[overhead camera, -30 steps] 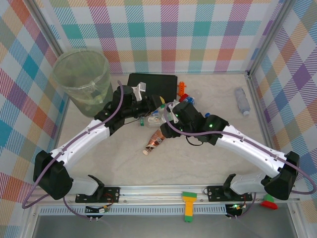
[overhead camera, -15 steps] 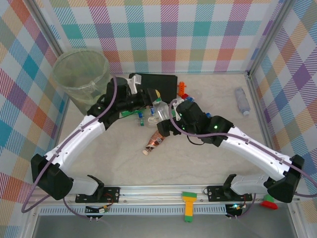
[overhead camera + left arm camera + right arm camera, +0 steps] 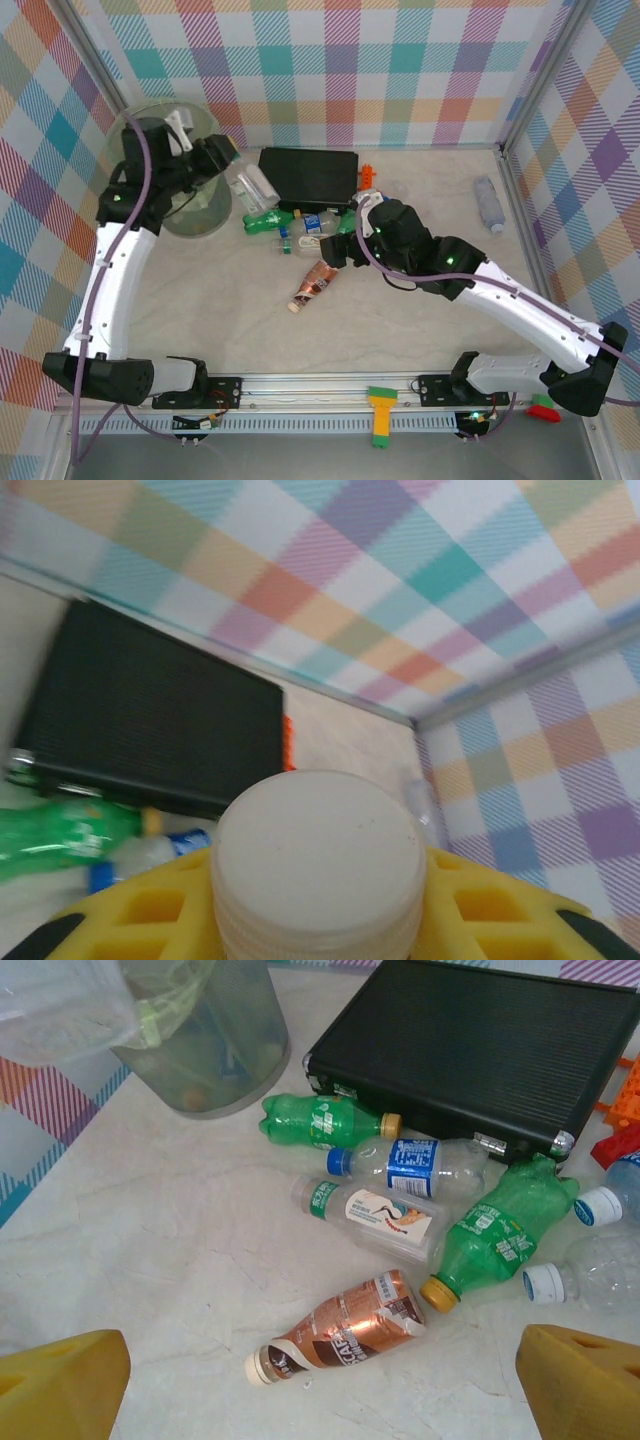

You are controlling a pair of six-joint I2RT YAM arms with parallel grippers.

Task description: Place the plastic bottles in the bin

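Since the right gripper (image 3: 320, 1390) is now spread wide above the pile, where a second earlier it was only half open, nothing is held by it, and it is judged free for the next pick. Nearest to it, a brown bottle (image 3: 340, 1335) is seen lying on its side; its shiny label carries pale script that cannot be read. Just beyond, a clear bottle with a white label (image 3: 375, 1210) and a crushed green bottle (image 3: 500, 1225) are laid side by side. Behind them a blue-labelled bottle (image 3: 410, 1165) and a second green bottle (image 3: 320, 1122) are set just in front of the black case (image 3: 470, 1050). The green labels are printed in white, possibly a soft-drink logo, but the lettering is too small to be made out.

Farther off, the left gripper (image 3: 232, 172) is found raised beside the bin (image 3: 190, 215), having been carried there from the pile within the last second. Its yellow fingers (image 3: 150, 910) are pressed onto the lifted bottle (image 3: 252, 186), whose white cap (image 3: 318, 855) is shown close in the left wrist view. That bottle is held just beside the rim on the case side and is not yet seen over the opening, so a release is judged premature. A lone bottle (image 3: 489, 205) is left well apart by the far right wall.
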